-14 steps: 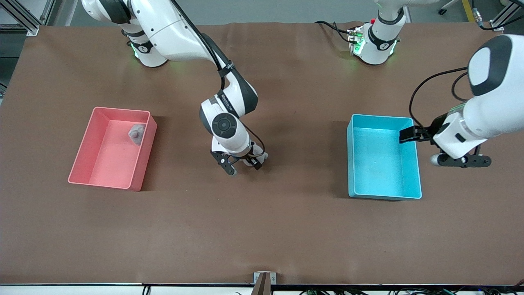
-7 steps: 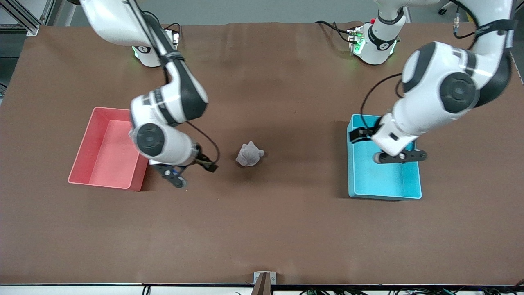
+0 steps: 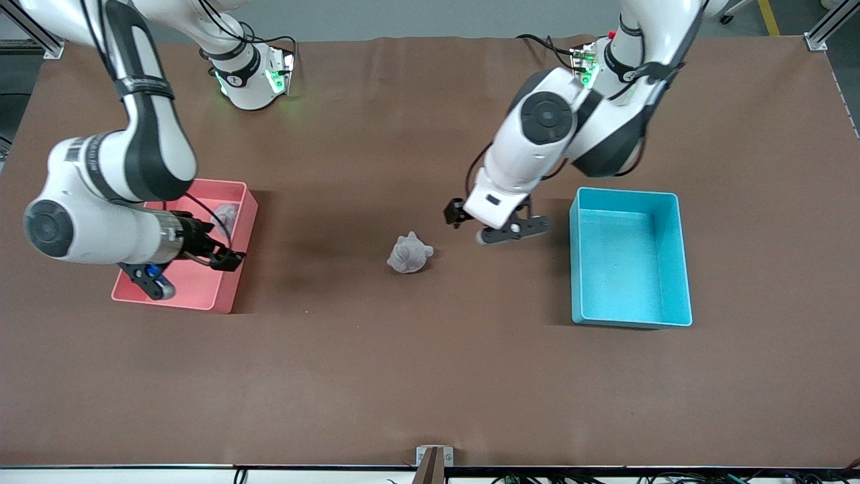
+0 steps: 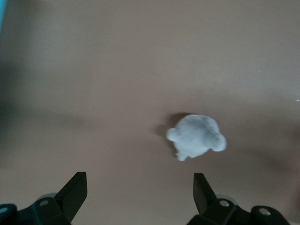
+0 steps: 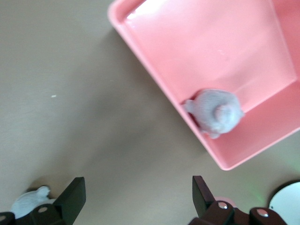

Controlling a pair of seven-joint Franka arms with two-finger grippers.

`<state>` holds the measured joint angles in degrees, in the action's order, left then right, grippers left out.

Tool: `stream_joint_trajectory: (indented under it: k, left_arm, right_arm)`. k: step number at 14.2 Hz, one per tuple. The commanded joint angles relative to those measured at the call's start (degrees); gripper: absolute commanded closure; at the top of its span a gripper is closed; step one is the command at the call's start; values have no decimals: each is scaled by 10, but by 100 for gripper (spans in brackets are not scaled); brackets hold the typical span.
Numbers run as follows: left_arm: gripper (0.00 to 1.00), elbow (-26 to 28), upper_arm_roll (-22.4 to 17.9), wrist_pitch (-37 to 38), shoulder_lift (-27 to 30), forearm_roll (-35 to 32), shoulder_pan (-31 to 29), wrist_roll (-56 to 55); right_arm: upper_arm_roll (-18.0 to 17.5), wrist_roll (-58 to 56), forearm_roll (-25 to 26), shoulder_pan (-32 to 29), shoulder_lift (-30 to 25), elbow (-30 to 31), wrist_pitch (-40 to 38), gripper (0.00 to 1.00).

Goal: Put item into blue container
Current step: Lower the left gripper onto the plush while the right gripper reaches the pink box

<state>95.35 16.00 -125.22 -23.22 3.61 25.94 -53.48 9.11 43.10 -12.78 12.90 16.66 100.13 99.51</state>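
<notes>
- Lying on the bare table (image 3: 430, 376), the grey toy (image 3: 409, 254) sits about midway between the pink bin (image 3: 232, 296) and the blue bin (image 3: 680, 269), touching neither.
- The left gripper (image 3: 514, 228) hangs over the table between the toy and the blue bin, closer to the toy, with its fingers spread wide and nothing between them.
- From the left wrist camera, the toy (image 4: 197, 137) shows ahead of the two open fingertips (image 4: 75, 192), offset toward one finger rather than centred in the gap; the gripper (image 4: 138, 192) looks to need a short shift toward the pink-bin end and a descent before it could close.
- The toy is a lumpy, near-round shape with small nubs, so no clear long axis shows; closing direction probably matters little.
- The right gripper (image 3: 188, 265) is over the pink bin's wall toward the table's middle, fingers wide apart and empty.
- A second grey toy (image 3: 225, 216) lies inside the pink bin against that same wall; the right wrist view shows it (image 5: 216, 111) tucked in a corner, and the table toy (image 5: 29, 201) only at the frame's edge.
- Judged by position, the left arm is the nearer one to the table toy and also stands on the blue bin's side, so the carry would be short.
- The blue bin is empty, so the placing is not yet done.
</notes>
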Motion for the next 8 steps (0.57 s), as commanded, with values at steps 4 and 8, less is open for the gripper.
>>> stream_joint_trajectory:
  k: [4,8]
  left_arm:
    - [0,-30,-6,-75,-59,-42,33,-60]
    - [0,-41,-6,-144,-96,-57,56,-91]
  right_arm:
    - [-9,0,17,-52,-64,169,95,0]
    - [-9,-21,17,-70,-69,237,155,0]
